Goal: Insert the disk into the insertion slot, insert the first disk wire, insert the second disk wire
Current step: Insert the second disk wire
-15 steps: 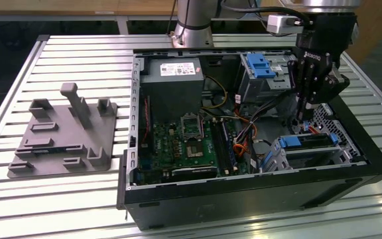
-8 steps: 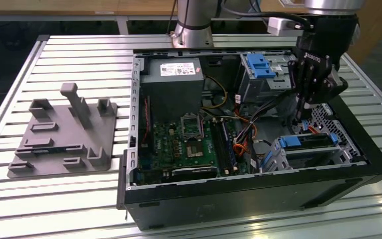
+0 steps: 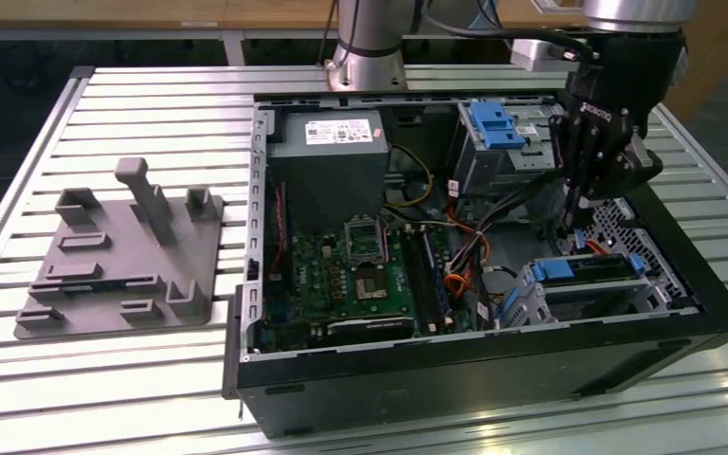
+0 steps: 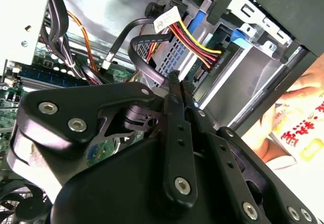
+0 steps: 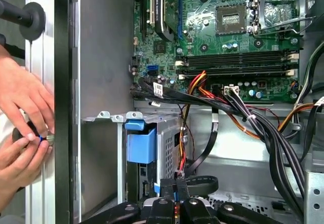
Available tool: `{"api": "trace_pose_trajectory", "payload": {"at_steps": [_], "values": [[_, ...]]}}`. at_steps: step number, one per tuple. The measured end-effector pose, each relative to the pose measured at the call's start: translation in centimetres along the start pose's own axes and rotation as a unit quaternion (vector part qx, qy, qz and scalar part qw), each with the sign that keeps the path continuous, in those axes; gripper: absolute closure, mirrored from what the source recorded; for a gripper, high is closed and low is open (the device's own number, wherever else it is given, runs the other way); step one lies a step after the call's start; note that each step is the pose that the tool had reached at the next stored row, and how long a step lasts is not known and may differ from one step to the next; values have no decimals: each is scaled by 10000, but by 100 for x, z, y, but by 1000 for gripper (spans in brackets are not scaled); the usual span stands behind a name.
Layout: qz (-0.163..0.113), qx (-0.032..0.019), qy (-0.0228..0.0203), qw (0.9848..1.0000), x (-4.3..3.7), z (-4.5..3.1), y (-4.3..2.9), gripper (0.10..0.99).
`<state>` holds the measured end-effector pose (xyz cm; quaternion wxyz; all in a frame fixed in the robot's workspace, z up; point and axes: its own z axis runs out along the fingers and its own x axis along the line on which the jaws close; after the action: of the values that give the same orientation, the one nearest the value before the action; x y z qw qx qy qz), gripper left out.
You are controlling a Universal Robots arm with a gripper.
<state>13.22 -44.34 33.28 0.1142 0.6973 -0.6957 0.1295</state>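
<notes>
End effector (image 4: 177,79) pinched shut on black wire (image 4: 144,57) beside seated disk (image 3: 588,270); advise square, gentle connector alignment.

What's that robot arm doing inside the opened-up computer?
The arm's black hand is reaching down into the open computer case, just above the disk in its blue carrier, which already sits in the insertion slot. In the second wrist view its fingers look pressed together near a black cable. A person's hands are at the case's outer edge.
</notes>
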Motion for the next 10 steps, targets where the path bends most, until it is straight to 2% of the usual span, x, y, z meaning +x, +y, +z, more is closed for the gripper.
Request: {"api": "trace_pose_trajectory", "payload": {"at_steps": [1, 3, 8, 10], "values": [[0, -4, -1, 10000, 1, 0, -7, 945], [-16, -51, -1, 10000, 1, 1, -39, 945], [-100, -283, -2, 9995, 1, 0, -111, 945], [-124, -347, -3, 9993, 12, -4, -133, 945]]}}
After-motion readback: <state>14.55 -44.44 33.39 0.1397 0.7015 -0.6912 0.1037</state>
